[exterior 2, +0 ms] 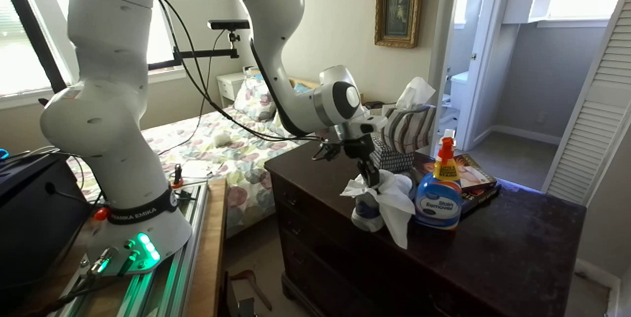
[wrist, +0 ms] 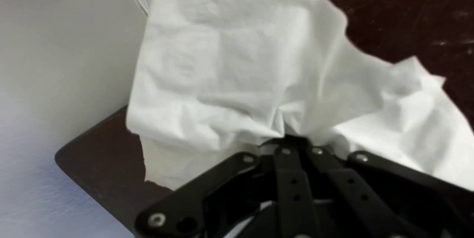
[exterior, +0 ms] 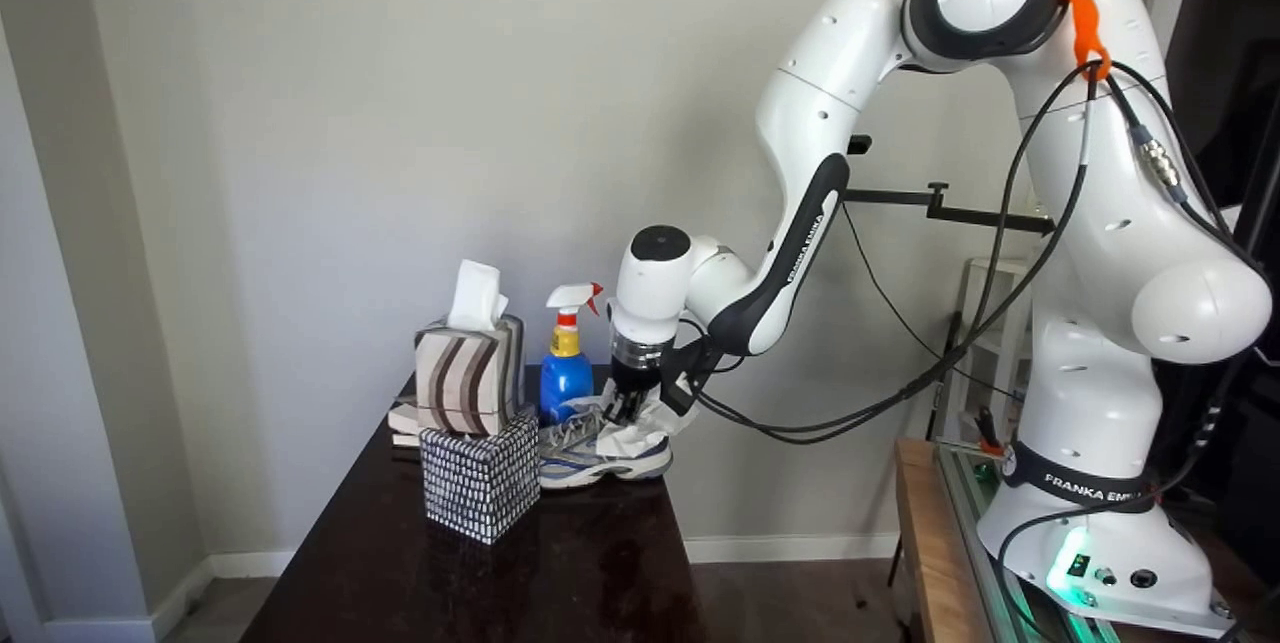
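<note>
In the wrist view my gripper (wrist: 292, 140) is shut on a crumpled white tissue (wrist: 237, 56), whose folds gather at the fingertips and spread out to both sides. Both exterior views show the gripper (exterior 2: 372, 181) pointing down over a grey, white and blue running shoe (exterior: 570, 460). The tissue (exterior 2: 398, 206) drapes across the shoe's top and hangs down one side, covering much of it. Whether the fingertips touch the shoe under the tissue I cannot tell. Close beside the shoe stands a blue stain remover spray bottle (exterior 2: 438, 201) with a red and white trigger head.
A striped tissue box (exterior: 460, 378), a tissue sticking out of its top, rests on a black-and-white patterned box (exterior: 480, 485) near the shoe. Books (exterior 2: 475, 176) lie behind the bottle. All stand on a dark wooden dresser (exterior 2: 527, 243), with a wall (exterior: 350, 173) along its back.
</note>
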You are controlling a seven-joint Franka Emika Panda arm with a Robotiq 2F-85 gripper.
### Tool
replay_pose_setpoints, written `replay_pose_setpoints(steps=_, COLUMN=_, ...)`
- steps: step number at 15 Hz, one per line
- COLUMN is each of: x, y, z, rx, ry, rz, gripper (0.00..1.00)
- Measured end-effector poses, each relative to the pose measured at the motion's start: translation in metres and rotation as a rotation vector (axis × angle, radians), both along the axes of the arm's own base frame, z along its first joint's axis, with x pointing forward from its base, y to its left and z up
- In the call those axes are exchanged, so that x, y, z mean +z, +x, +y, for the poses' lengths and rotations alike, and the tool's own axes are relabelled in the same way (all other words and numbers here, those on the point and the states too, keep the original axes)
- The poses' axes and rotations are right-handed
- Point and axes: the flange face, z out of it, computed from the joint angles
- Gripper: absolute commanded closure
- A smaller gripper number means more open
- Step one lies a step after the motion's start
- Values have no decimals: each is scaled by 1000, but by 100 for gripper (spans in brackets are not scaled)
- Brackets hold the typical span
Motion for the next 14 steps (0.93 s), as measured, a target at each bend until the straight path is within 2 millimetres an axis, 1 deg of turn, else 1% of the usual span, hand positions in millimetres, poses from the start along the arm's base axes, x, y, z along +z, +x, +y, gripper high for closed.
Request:
replay_pose_setpoints(steps=2, x=-6, y=5, z=-3, rx=3, ry=-6, rz=7, gripper=100)
replay_pose_setpoints(steps=4, x=-8, y=8, z=-5, rx=6, ry=-9, rz=8, gripper=100)
replay_pose_setpoints(steps=5, x=-7, y=8, z=-5, rx=6, ry=-9, rz=8, gripper=74)
replay_pose_setpoints(steps=6, x=-7, y=8, z=-5, rx=7, ry=-9, rz=7, gripper=73)
replay_pose_setpoints(steps=10, x=-1, y=10, z=-5, rx=7, ry=-8, rz=-4, gripper=50)
replay_pose_setpoints(steps=11, x=2, y=11, z=-4, rx=8, ry=-8, rz=-9, gripper=54)
replay_pose_setpoints(steps=12, x=4, y=11, z=-3, rx=10, ry=-7, rz=-14, gripper=86)
replay_pose_setpoints(steps=13, x=7, y=12, z=-2, rx=12, ry=-7, rz=-19, gripper=81)
replay_pose_setpoints(steps=14, x=10, y=12, z=-2, rx=13, ry=-6, rz=-25, gripper=83)
